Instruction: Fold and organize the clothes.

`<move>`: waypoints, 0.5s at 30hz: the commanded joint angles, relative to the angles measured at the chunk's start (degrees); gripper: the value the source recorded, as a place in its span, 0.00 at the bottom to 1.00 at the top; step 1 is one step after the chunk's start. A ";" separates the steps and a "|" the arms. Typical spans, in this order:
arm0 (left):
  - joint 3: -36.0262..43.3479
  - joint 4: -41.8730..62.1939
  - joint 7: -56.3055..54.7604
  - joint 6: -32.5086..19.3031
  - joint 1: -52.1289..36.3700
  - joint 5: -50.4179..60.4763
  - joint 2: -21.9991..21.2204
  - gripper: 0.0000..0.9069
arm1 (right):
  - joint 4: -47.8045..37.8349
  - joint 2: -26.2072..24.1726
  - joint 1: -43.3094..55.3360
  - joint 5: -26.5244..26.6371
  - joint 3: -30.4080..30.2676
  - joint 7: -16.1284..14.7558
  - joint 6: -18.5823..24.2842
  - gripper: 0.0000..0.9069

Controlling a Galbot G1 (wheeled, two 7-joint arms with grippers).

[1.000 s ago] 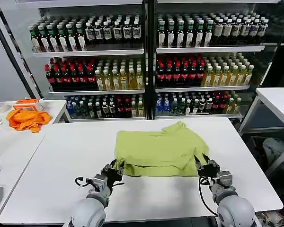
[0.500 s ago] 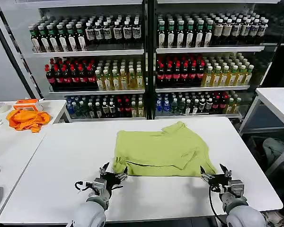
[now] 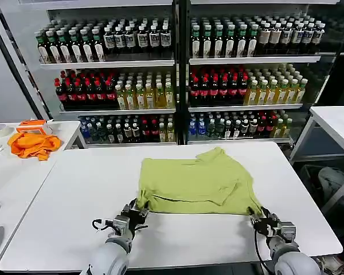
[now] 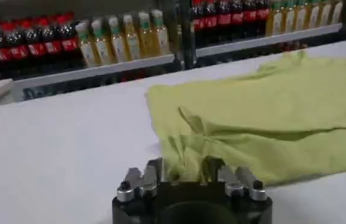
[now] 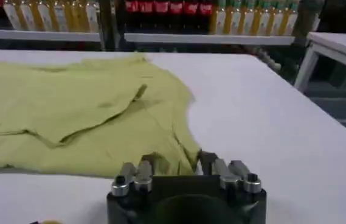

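A broad white desk [image 3: 74, 189] stands before shelves of bottled drinks [image 3: 178, 74]. On it lies the yellow-green T-shirt [image 3: 198, 180], spread flat near the middle. The left gripper [image 3: 139, 211] pinches the shirt's near left corner, its fingers closed into the bunched fabric. The right gripper [image 3: 262, 219] grips the near right corner the same way, low over the desk.

Yellow-green T-shirt [image 3: 195, 181] lies folded, lightly wrinkled; its two near corners sit pinched between my left and right jaws.
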 commanded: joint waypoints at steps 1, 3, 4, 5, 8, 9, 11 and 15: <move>-0.18 1.21 0.82 0.79 -0.25 -0.47 0.10 0.02 | -0.71 0.02 -0.20 0.56 0.10 0.07 -0.03 0.00; -0.24 0.70 0.79 0.85 0.01 -0.56 0.18 0.02 | -0.52 0.01 -0.32 0.58 0.14 0.09 -0.03 0.00; -0.30 -0.08 0.80 0.83 0.38 -0.61 0.27 0.02 | -0.25 -0.02 -0.44 0.58 0.18 0.08 -0.02 0.00; -0.43 -1.18 0.82 0.81 1.18 -0.67 0.45 0.02 | 0.26 -0.06 -0.73 0.60 0.29 0.07 -0.05 0.00; -0.66 -4.89 0.81 0.85 4.16 -0.60 0.92 0.02 | 2.08 -0.11 -2.29 0.59 0.60 0.05 -0.15 0.00; -0.71 -5.92 0.82 0.86 5.09 -0.56 1.05 0.02 | 2.08 -0.11 -2.29 0.59 0.60 0.05 -0.15 0.00; -1.00 -9.17 0.79 0.95 7.69 -0.22 1.35 0.02 | 4.91 -0.24 -4.94 0.52 0.92 0.09 -0.33 0.00; -1.96 -14.52 0.74 1.05 12.84 0.80 1.64 0.02 | 8.52 -0.47 -8.85 0.31 1.72 0.18 -0.47 0.00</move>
